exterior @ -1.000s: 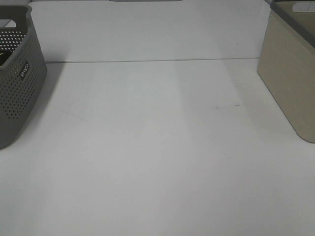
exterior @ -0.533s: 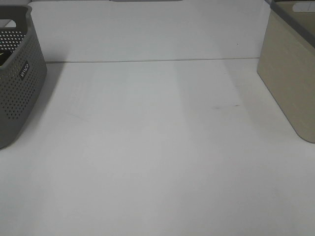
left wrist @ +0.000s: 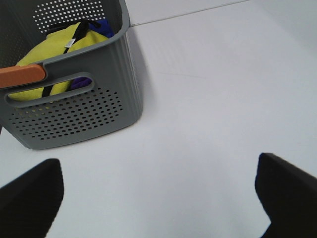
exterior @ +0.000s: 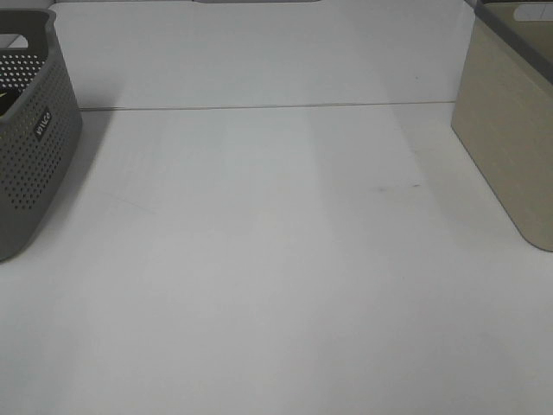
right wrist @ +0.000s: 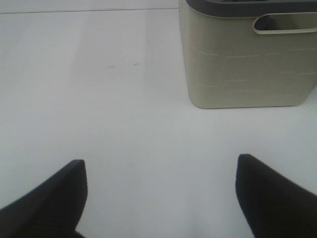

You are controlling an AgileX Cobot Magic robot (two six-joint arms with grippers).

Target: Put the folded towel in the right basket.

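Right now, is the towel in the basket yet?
Not that I can see. No folded towel shows anywhere. Both grippers, left and right, are open and empty. The grey basket holds yellow cloth; the beige right basket hides its inside. Everything seems left.

A white table (exterior: 276, 277) carries a grey perforated basket (exterior: 30, 138) at its left edge and a beige basket (exterior: 510, 138) at its right edge, well apart.
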